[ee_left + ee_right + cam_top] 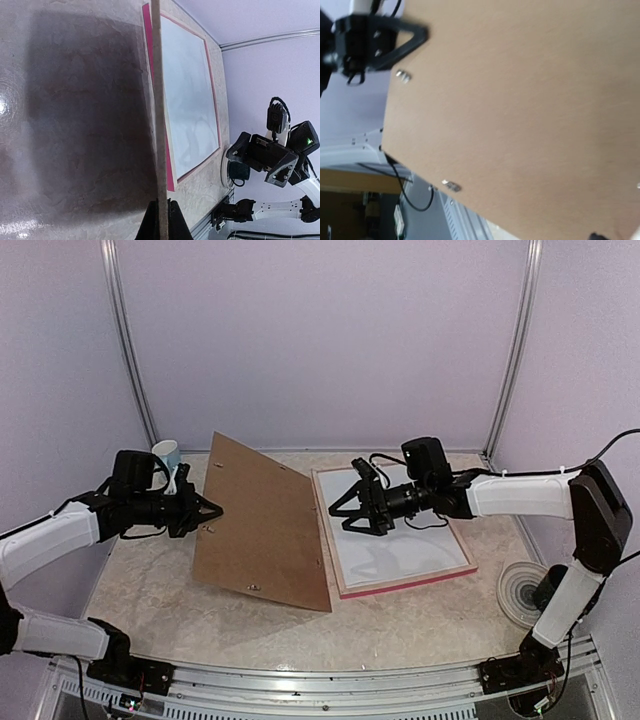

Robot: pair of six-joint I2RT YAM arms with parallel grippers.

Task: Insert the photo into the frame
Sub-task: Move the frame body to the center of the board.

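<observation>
**Frame (410, 582) lying open, backing board (265, 525) being tilted aside**

Right of centre on the tabletop (420, 635), the frame is lying flat, its long axis seemingly running from the near edge toward the back wall. A white sheet (420, 540) is filling it; whether that is the photo's back, I cannot tell. The left tool (212, 510) is clamping the backing board's left edge, probably to leave the opening clear. The right tool (350, 505) is hovering above the sheet, fingers apart, gripping nothing

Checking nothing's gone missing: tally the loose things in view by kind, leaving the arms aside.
Brown backing board: 1
Pink picture frame: 1
White sheet lying in the frame: 1
Cup: 2
Round disc: 1
Total: 6
</observation>
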